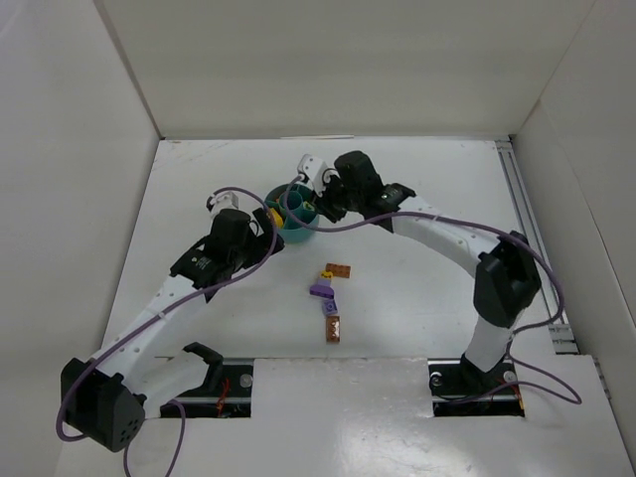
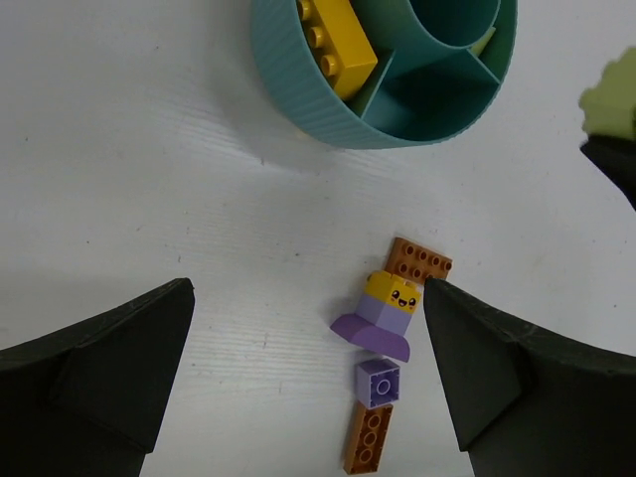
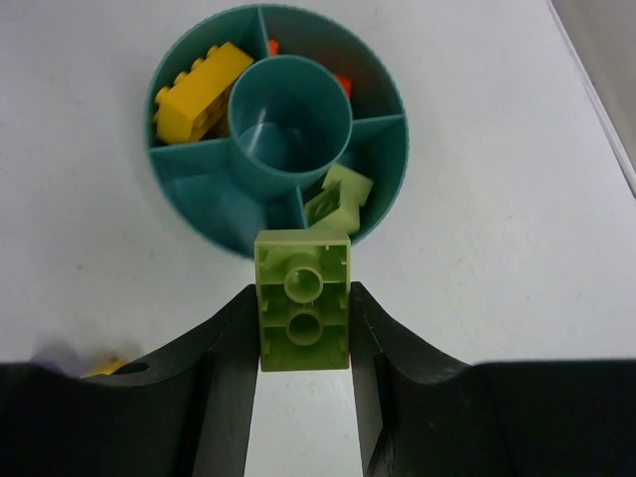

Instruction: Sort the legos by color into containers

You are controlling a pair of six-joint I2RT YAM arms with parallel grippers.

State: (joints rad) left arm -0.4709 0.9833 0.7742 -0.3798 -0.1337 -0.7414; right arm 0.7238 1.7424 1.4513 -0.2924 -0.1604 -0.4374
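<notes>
1. Table point(image 1: 417, 298): white and matt, with a faint ribbed grain in the left wrist view.
2. Brown brick point(image 2: 368, 437): a narrow, glossy plastic piece with a row of round holes on its face. It lay flat, nearest the arm bases.
3. Purple brick point(image 2: 377, 382): small, square and single-studded, touching the brown brick's far end.
4. Figure piece point(image 2: 383, 313): a yellow head printed with a smiling face over a flared purple skirt, lying just beside the purple brick.
5. Brown plate point(image 2: 419, 260): thin and flat with two rows of studs, touching the figure's head.
6. Left jaws: two black matt fingers point(image 2: 119, 368) stood wide apart and gripped nothing. These four loose legos lay between them, close to the finger on the right of that view.
7. Teal dish point(image 2: 318, 104): round plastic with a finely ribbed outer wall and a centre well point(image 3: 288, 124) ringed by divided sections.
8. Dish contents, one colour per section: a yellow brick point(image 3: 199, 91), orange-red pieces point(image 3: 343, 82) mostly hidden behind the well, and a lime green piece point(image 3: 338, 194).
9. Right jaws: closed on a lime green brick point(image 3: 303, 303) showing two round rings on its face. It was held at the dish's rim, by the section with the lime green piece.
</notes>
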